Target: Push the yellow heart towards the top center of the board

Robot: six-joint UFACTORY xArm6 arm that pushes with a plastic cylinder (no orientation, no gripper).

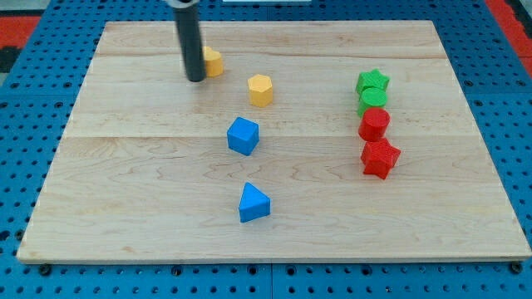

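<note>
A yellow block (214,61) lies near the board's top left, partly hidden behind my rod; its shape is hard to make out, and it may be the heart. My tip (196,80) rests on the board just to that block's left and slightly below it, touching or nearly touching it. A second yellow block (260,90), roughly hexagonal, sits to the right and lower, apart from the tip.
A blue cube-like block (243,135) and a blue triangular block (253,203) lie below centre. On the right, a column holds a green star (373,81), a green block (371,100), a red cylinder (374,124) and a red star (380,158). The wooden board (125,208) sits on blue pegboard.
</note>
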